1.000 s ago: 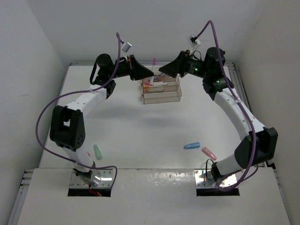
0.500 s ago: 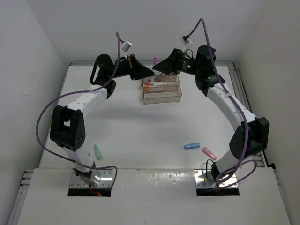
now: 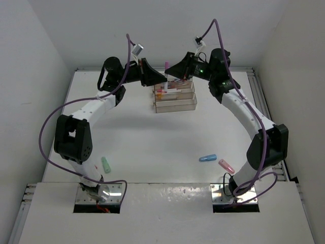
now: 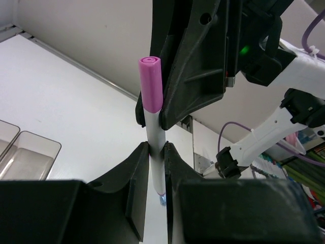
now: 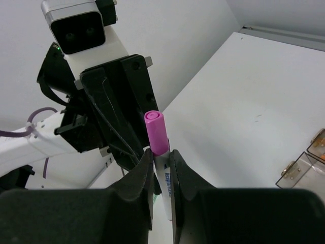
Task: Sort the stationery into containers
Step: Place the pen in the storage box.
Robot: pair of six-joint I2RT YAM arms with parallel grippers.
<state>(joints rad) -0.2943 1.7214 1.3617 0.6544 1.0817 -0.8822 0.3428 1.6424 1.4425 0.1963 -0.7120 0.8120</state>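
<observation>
— Where is the pink-capped marker [image 4: 150,76]?

— Upright at the top centre of the overhead view, just above the trays [image 3: 175,107]; the left gripper [image 4: 154,152] pinches its white barrel low down; the right gripper [image 5: 161,161] pinches it just under the cap.

— What could go wrong?

— Two grips on one pen; if the arms part before one lets go, it could twist or spring free; if both let go, it may fall outside the trays.

— Counts?

— One marker aloft; three trays, joined in steps; three loose stubs in the lower half: green piece [image 3: 105,164] at left, blue piece [image 3: 207,158] and pink piece [image 3: 226,165] at right; the pens lying in the trays are too small to count.
</observation>
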